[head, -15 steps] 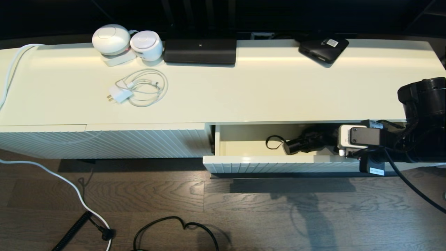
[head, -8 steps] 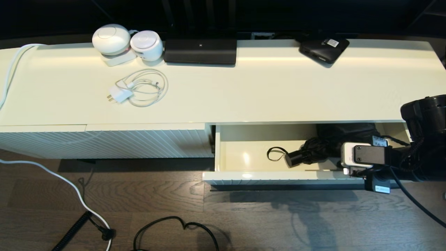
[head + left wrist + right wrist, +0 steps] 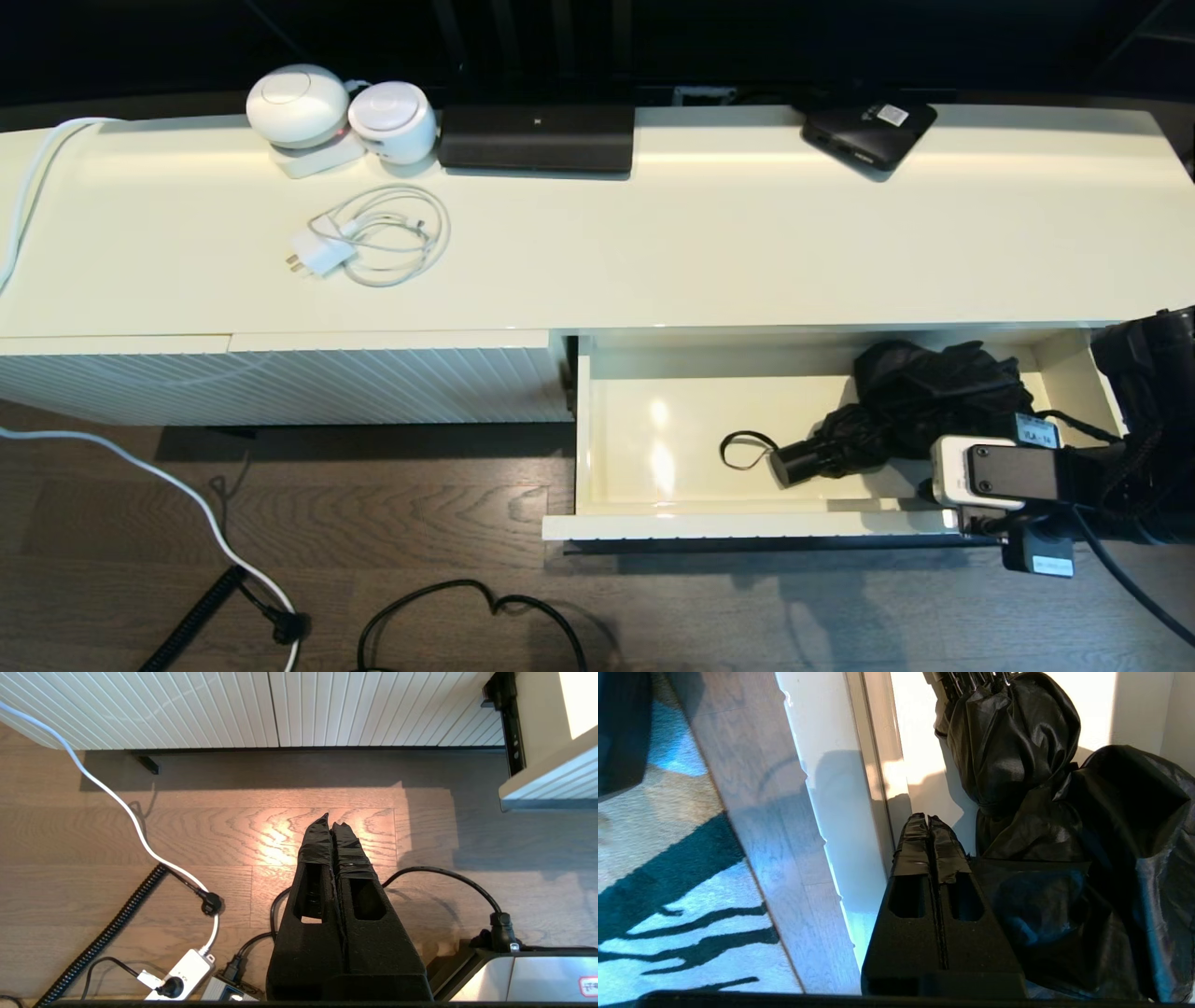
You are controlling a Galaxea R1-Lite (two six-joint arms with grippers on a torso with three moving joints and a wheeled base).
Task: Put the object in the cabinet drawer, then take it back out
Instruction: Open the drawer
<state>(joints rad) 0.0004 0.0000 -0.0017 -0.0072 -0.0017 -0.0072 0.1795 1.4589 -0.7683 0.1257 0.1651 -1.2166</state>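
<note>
The cabinet drawer [image 3: 653,439] stands pulled far out, its glossy cream inside in view. In it lies the black folding umbrella [image 3: 896,411], bunched fabric toward the right, short handle [image 3: 794,462] and wrist loop [image 3: 742,453] pointing left. My right wrist [image 3: 999,476] hangs over the drawer's front right corner. In the right wrist view the right gripper [image 3: 928,819] is shut with nothing between its fingers, its tips just inside the drawer's front wall [image 3: 840,812] and beside the umbrella fabric [image 3: 1017,742]. My left gripper [image 3: 330,820] is shut and parked above the floor.
On the cabinet top sit a wide black device [image 3: 537,137], a flat black box with a white label [image 3: 868,131], two white round gadgets [image 3: 299,105] and a coiled white charger [image 3: 373,233]. A ribbed panel [image 3: 280,383] lies left of the drawer. Cables [image 3: 467,607] cross the floor.
The drawer has slid out toward me, and my right arm has drawn back with its front edge. More of the umbrella's fabric now shows.
</note>
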